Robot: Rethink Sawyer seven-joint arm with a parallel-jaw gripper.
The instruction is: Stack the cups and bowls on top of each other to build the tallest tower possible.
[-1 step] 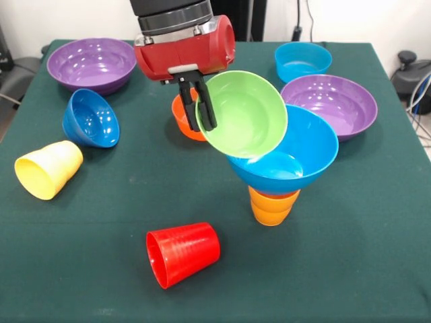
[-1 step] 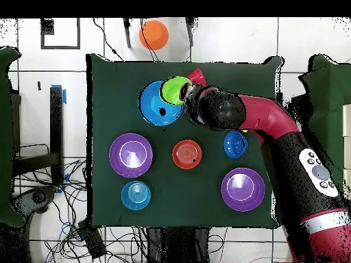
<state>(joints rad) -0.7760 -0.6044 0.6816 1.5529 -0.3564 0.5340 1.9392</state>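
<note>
Centrally, the red and black arm's gripper (image 1: 201, 108) pinches the rim of a glossy green plastic bowl (image 1: 244, 114), its dark fingers (image 1: 205, 106) closed on either side of the wall. That bowl hangs tilted, its mouth facing the front camera, its lower edge at the inside of a large blue plastic bowl (image 1: 296, 158). The blue bowl sits upright on an upright orange stepped tumbler (image 1: 271, 205), forming the tower. Behind the gripper stands a small orange bowl (image 1: 183, 120). On the dark green table (image 1: 350, 256) a red tapered cup (image 1: 182, 253) and a yellow cup (image 1: 48, 169) lie on their sides; a dark blue bowl (image 1: 91, 118) rests tipped. Two wide purple bowls (image 1: 92, 64) and (image 1: 330, 104) and a cyan bowl (image 1: 303, 60) stand upright.
</note>
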